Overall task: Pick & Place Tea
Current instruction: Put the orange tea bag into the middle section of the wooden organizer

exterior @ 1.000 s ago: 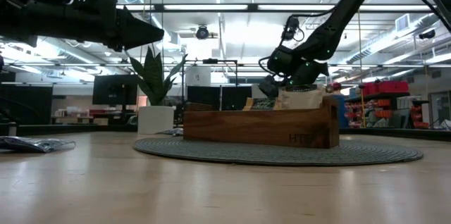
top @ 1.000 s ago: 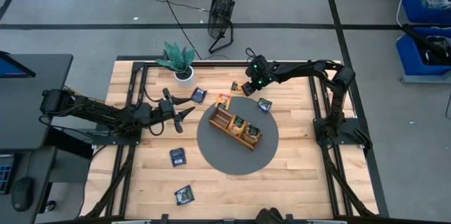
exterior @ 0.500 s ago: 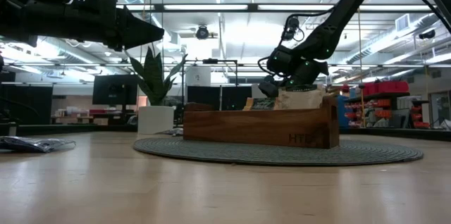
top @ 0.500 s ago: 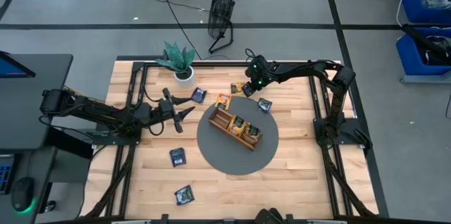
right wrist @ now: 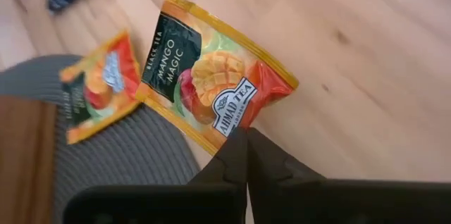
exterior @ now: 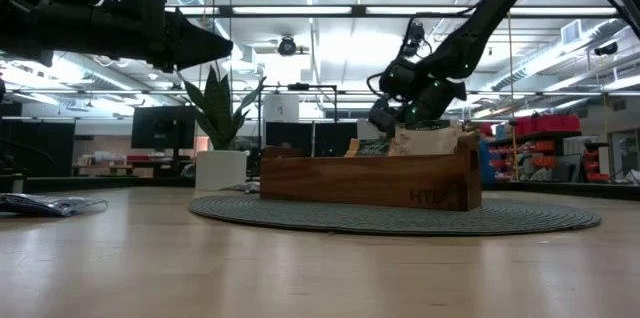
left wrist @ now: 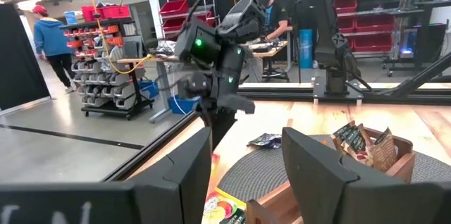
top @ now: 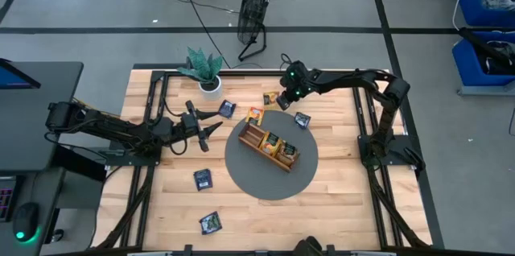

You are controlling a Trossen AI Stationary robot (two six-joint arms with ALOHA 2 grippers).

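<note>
My right claw point(right wrist: 244, 155) has its fingers pressed together, pinching the near edge of an orange mango tea sachet point(right wrist: 211, 85). The sachet's long axis runs diagonally away from the claw, printed face up, above the worktop point(right wrist: 366, 76) beside the grey round mat point(right wrist: 113, 160). A second orange sachet point(right wrist: 99, 94) lies on the mat's edge. My left claw point(top: 208, 130) hovers left of the mat, fingers apart, empty.

Tea sachets point(top: 203, 179) scattered; some in tray.
</note>
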